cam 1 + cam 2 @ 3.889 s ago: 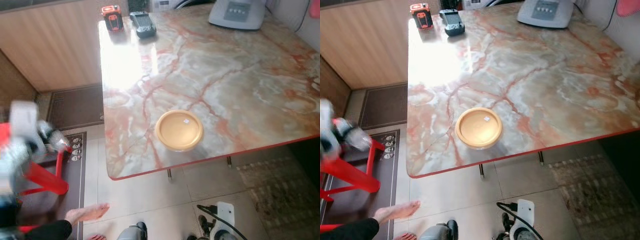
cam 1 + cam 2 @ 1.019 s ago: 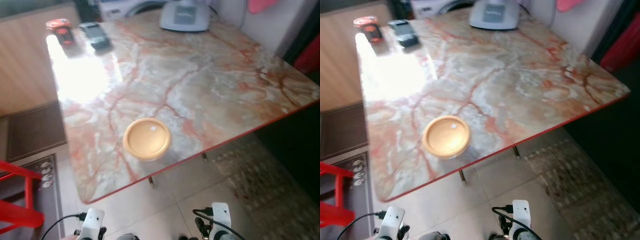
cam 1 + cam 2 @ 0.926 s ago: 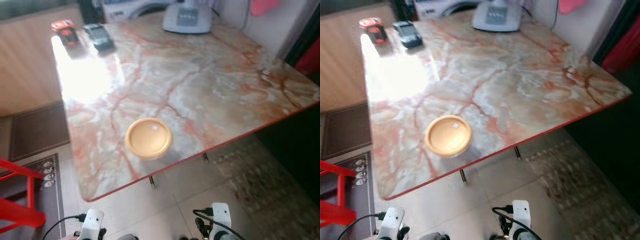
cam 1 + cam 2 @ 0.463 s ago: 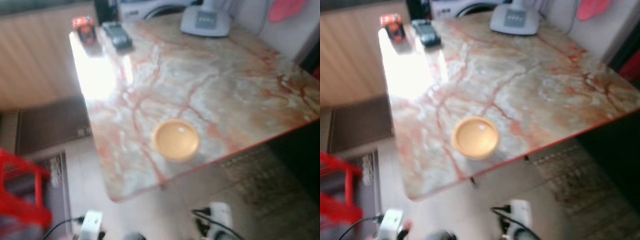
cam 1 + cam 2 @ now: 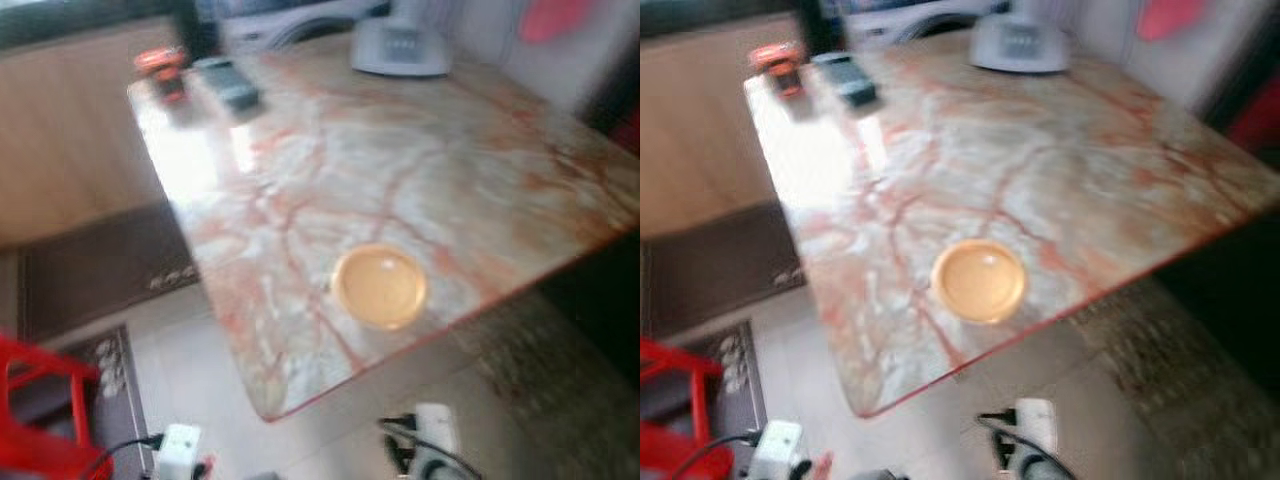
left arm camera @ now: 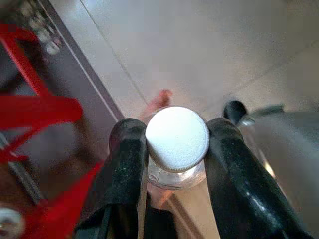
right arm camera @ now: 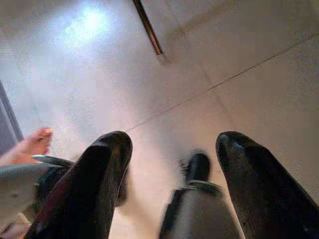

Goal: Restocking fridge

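A marble table with a red-trimmed edge stands over pale floor tiles, its near corner rounded, open floor before it. A round yellow lid lies close to the table's near edge. At the far left corner sit an orange-and-black device and a dark handset; a grey appliance sits at the far edge. A red stool stands on a dark mat beside the table (head views blurred). The left gripper clamps a white-capped bottle above the floor. The right gripper hangs over tiles, fingers apart, holding nothing. A person's bare foot rests nearby.
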Robot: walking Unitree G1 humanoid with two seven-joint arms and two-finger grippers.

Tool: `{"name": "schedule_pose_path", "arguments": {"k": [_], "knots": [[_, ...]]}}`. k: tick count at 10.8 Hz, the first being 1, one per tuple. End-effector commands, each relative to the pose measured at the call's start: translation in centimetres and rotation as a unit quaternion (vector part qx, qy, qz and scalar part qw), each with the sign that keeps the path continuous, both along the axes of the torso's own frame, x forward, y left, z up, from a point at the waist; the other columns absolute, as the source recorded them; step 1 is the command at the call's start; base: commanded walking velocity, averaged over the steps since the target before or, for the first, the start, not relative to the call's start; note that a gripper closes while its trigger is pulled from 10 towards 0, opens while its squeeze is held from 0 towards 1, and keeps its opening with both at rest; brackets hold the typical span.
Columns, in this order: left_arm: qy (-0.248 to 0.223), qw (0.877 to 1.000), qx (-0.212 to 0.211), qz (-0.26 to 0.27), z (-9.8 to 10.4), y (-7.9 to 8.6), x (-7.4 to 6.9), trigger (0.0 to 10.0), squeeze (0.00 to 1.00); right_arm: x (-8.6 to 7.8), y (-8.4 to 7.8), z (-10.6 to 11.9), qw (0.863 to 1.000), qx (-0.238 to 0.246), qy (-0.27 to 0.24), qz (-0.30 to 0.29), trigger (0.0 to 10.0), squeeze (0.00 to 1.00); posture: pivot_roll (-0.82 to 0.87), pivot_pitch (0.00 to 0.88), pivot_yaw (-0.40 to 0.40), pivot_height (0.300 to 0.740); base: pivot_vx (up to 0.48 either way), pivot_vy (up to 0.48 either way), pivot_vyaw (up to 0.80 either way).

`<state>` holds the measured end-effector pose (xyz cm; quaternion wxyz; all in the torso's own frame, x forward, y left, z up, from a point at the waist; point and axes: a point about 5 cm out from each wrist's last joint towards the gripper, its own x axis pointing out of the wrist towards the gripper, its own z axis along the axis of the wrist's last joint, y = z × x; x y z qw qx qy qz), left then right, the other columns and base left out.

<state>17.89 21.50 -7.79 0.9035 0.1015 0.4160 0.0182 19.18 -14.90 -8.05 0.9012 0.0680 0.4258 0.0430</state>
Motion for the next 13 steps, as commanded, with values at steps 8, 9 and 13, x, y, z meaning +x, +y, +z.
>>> {"name": "schedule_pose_path", "arguments": {"k": [8,9,13], "knots": [[0.015,1.000,-0.009,-0.001,-0.50,-0.58,-0.76,10.0,0.00,-1.14,-1.17,-0.58,1.000,-0.010,0.026,-0.006,10.0,0.00,0.18,0.160,0.041,0.740,0.000,0.000,-0.77],[0.016,1.000,-0.008,-0.001,-0.53,-0.60,-0.80,10.0,0.00,-1.15,-1.18,-0.58,1.000,-0.010,0.027,-0.005,10.0,0.00,0.18,0.162,0.040,0.740,0.000,0.000,-0.76],[0.019,1.000,-0.008,-0.006,-0.62,-0.75,-0.93,10.0,0.00,-1.13,-1.17,-0.55,1.000,-0.008,0.024,-0.004,10.0,0.00,0.18,0.165,0.041,0.740,0.000,0.000,0.00]]}}
